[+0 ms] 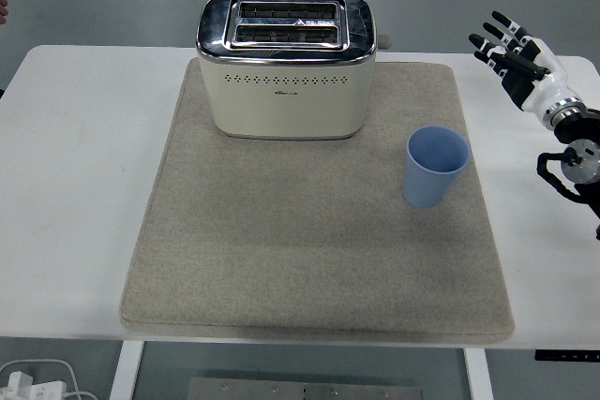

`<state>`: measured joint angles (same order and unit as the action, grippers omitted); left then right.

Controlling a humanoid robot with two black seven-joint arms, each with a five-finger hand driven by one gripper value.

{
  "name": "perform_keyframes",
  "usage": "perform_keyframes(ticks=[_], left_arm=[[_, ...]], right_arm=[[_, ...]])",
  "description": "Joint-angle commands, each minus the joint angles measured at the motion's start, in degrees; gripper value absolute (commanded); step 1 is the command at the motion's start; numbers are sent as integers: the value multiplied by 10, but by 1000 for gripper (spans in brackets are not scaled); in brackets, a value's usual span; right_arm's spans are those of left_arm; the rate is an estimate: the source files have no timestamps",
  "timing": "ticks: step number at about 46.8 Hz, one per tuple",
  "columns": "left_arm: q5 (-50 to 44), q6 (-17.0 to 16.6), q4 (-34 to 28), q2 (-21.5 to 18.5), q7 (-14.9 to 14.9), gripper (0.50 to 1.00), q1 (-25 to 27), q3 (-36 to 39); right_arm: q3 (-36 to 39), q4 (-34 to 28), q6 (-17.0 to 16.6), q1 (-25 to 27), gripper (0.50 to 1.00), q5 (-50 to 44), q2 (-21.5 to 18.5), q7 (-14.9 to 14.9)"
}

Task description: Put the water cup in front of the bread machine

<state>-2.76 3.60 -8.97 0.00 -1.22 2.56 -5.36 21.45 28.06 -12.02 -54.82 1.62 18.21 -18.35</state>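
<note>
While your right hand [518, 55] hovers empty with fingers spread over the white table [75, 166], the blue water cup [435, 166] stands upright below-left of it, well apart, on the beige mat [300, 259]. The cream bread machine [286, 63] sits farther left, grey floor beyond.

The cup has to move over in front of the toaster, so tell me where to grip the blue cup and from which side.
Grip the blue cup around its side wall, about mid-height, coming from its right. It stands upright with its mouth open and has no handle, so a wrap around the tapered wall suits it. The right robot hand, fingers spread, is on that side, and nothing stands between them.
</note>
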Motion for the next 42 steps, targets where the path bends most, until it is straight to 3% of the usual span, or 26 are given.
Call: perform_keyframes(ticks=[1,8,22,37,42], left_arm=[[0,0,0,0,0,1000,0,0],[0,0,0,0,0,1000,1,0],[-1,0,3,0,0,1000,1,-1],[-1,0,2,0,0,1000,1,0],[-1,0,4,0,0,1000,1,-1]], right_arm=[[-2,0,-25,10,926,-4,14,0],[-3,0,-60,18,926,-7,38,0],[-4,21,-182,47,928,-49,103,-10],[-4,87,-196,96,928,-152,144,-108],[-4,100,-198,105,928,-166,160,-115]])
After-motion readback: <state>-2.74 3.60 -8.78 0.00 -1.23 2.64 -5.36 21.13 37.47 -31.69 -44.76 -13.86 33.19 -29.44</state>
